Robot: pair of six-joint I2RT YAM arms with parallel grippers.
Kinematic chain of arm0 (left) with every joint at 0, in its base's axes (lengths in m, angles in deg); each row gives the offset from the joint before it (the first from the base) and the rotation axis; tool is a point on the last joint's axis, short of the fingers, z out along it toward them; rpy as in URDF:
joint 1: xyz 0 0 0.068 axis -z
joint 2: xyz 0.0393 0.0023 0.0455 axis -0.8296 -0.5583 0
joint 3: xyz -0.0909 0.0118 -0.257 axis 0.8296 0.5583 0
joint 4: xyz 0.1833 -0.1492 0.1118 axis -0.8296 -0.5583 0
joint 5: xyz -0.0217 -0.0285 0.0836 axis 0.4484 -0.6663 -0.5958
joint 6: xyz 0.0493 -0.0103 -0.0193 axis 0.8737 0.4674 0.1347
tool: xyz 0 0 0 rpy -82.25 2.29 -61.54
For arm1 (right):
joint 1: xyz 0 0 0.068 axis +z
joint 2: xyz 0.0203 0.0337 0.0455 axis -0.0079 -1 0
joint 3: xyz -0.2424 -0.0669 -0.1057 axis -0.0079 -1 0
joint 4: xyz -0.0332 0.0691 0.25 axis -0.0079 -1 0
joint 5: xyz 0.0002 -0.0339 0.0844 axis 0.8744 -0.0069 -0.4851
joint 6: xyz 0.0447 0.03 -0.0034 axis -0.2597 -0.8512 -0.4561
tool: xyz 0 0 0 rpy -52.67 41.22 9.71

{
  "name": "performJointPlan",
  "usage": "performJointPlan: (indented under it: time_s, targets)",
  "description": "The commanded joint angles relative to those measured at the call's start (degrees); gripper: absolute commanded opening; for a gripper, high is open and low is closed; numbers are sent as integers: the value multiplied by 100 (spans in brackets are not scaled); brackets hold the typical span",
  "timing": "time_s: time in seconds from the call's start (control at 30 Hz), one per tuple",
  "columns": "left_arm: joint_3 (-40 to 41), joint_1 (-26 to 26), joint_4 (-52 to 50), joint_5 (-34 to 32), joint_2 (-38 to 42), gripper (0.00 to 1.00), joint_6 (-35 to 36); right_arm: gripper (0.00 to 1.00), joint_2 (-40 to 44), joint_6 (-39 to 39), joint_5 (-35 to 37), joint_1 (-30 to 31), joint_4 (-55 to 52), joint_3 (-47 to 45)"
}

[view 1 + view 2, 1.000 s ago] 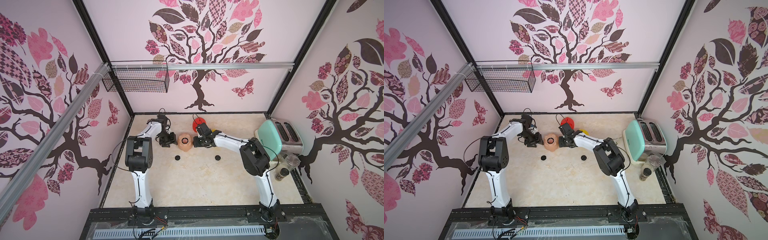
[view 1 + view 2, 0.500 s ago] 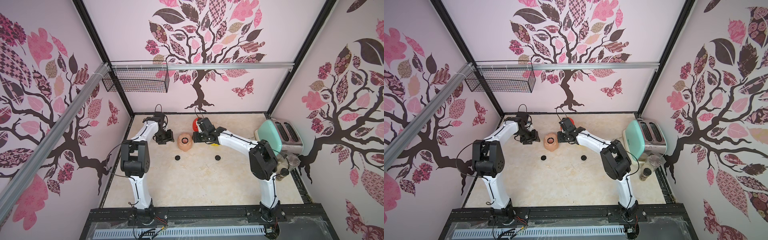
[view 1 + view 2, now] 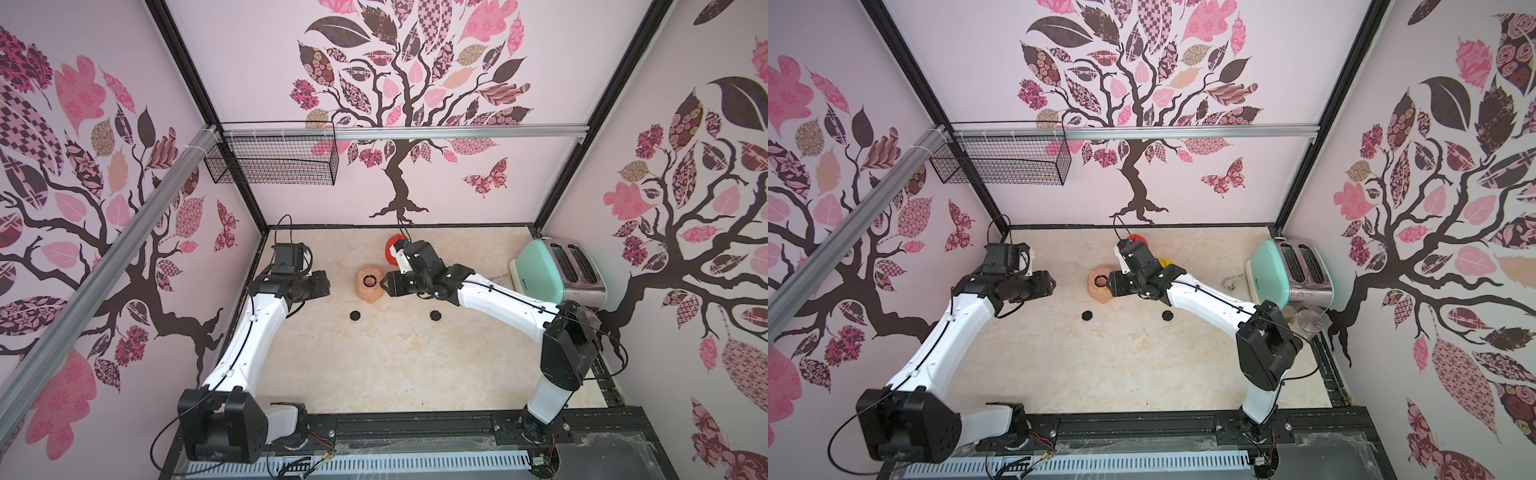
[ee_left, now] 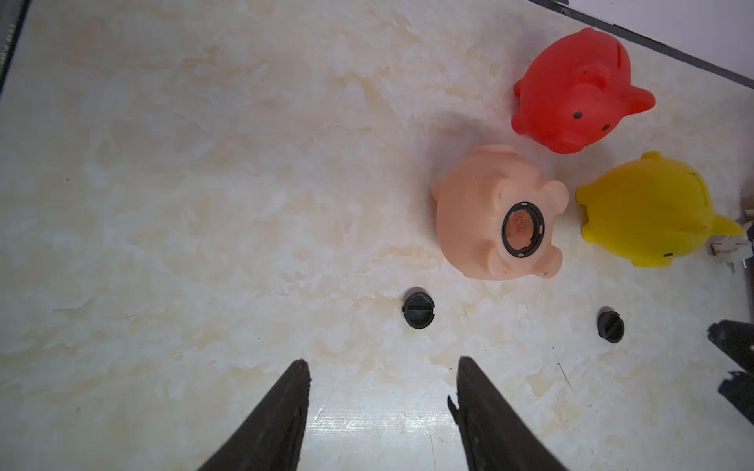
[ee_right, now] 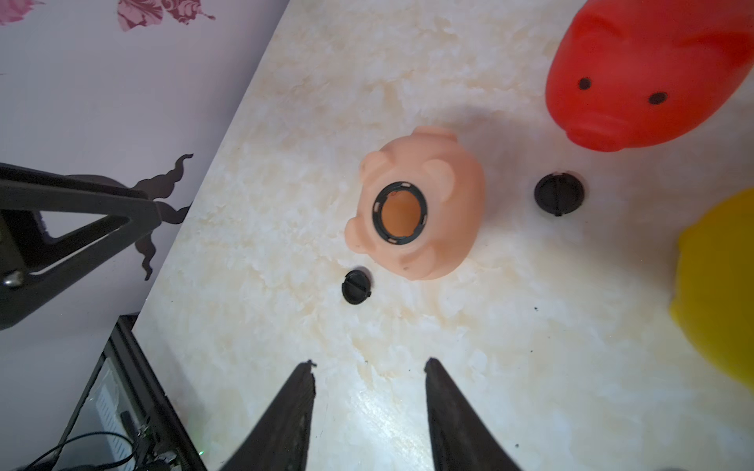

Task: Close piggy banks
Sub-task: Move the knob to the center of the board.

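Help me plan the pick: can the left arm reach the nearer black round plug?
Probably yes: the small black round plug lies alone, nothing between it and the left gripper's open fingers.

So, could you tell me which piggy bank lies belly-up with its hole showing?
The peach-pink piggy bank; the red pig and yellow pig show only backs and faces.

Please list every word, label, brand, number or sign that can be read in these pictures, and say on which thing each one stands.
No text here can be read.
On the toaster: a small dark mark low on its green side, too small to read.
On the pink pig, the red pig and the yellow pig: no writing shows.
On the black plugs: only a slot, no writing.
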Motion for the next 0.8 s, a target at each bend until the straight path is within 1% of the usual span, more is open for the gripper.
performJointPlan:
  time_s: [0.0,0.03,0.13,0.2,0.23,0.37,0.43,0.6,0.7,0.77]
  targets:
    - [271,114,516,-816,731,62,37,46,120,202,-164,269,70,-58]
    - [318,175,579,-1067,914,63,67,46,111,183,-164,359,51,-60]
    - [378,154,701,-1512,1216,64,45,43,16,103,-412,528,93,-80]
    - [332,157,566,-1861,1262,64,-33,38,-84,134,-374,669,113,-56]
    - [313,170,541,-1972,1301,64,-33,36,-148,203,-343,760,101,-19]
    - [408,170,656,-2113,1556,64,-7,36,-508,367,-498,986,70,162]
    - [485,169,750,-2227,1686,67,-31,35,-709,440,-527,1052,29,276]
    - [534,165,799,-2293,1843,68,-32,35,-1278,730,-263,1184,-118,623]
    - [535,170,806,-2223,1841,68,-33,36,-1620,857,76,1205,-159,856]
    - [538,161,822,-2168,1851,68,-33,35,-1861,976,154,1205,-199,1057]
